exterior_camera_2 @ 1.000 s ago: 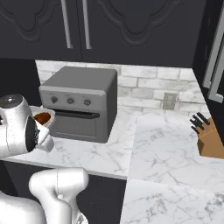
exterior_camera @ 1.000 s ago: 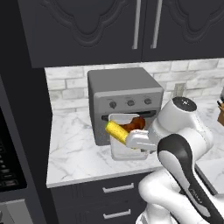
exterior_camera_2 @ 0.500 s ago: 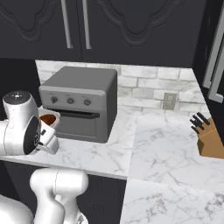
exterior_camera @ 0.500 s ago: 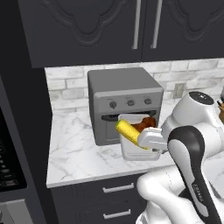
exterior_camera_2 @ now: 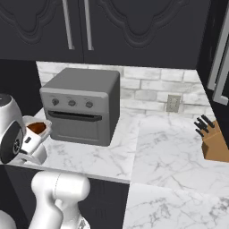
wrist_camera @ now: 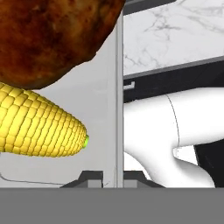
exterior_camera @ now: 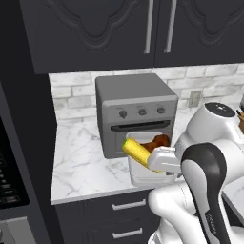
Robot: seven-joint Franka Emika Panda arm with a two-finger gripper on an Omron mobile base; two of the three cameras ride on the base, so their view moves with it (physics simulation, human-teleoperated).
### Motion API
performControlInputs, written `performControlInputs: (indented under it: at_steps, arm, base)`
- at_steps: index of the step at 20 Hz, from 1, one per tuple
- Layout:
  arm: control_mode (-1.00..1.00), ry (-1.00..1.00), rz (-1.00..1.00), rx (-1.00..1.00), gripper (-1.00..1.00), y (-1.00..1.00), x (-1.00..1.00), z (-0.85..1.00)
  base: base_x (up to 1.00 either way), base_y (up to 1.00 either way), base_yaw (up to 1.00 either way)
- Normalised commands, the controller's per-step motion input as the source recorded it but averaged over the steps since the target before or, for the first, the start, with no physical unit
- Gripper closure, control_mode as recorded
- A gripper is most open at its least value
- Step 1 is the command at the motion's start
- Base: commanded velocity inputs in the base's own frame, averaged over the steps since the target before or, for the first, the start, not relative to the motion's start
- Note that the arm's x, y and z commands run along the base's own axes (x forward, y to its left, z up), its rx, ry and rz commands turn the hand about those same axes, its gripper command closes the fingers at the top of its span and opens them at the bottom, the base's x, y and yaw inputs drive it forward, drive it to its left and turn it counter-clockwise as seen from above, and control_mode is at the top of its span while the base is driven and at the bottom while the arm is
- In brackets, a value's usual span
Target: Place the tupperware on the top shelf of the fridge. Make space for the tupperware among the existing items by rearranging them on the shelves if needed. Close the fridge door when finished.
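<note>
- Tupperware [exterior_camera: 148,164]: translucent-white tub, lifted off the counter and tilted, hanging in front of the toaster oven's door; yellow corn cob [exterior_camera: 137,150] and brown meat [exterior_camera: 157,142] riding inside.
- Gripper [wrist_camera: 113,178]: jaws closed down on the tub's thin wall, one dark fingertip [wrist_camera: 91,177] on the inside and the other on the outside, wall edge running straight up between them in the hand view; firm pinch, judging by the tub staying up.
- From the right base view, tupperware [exterior_camera_2: 36,134] tucked against the white wrist at the left edge of the counter.
- Progress, as a judgement: pick-up done; carrying to the fridge, clearing room on the top shelf, setting the tub down and shutting the door all left.
- Surface: white marble counter [exterior_camera: 83,164] with grey veining, L-shaped; grey toaster oven [exterior_camera: 136,110] on it, wooden knife block [exterior_camera_2: 214,143] far to the right.
- Room: pale brick backsplash with a wall outlet [exterior_camera_2: 172,103], dark upper cabinets [exterior_camera: 119,28] with long bar handles, dark drawers below.
</note>
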Motion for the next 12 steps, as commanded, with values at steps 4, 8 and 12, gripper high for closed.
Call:
performControlInputs:
  at_steps: [4,8,12]
  arm:
    - [-1.00,-0.07,0.00,0.00,1.00,-0.38,0.08,0.00]
    - [-1.00,0.00,0.00,0.00,1.00,-0.02,0.00,0.00]
    - [-1.00,0.00,0.00,0.00,1.00,0.00,0.00,0.00]
  base:
    - [0.00,0.00,0.00]
    - [0.00,0.00,0.00]
    - [0.00,0.00,0.00]
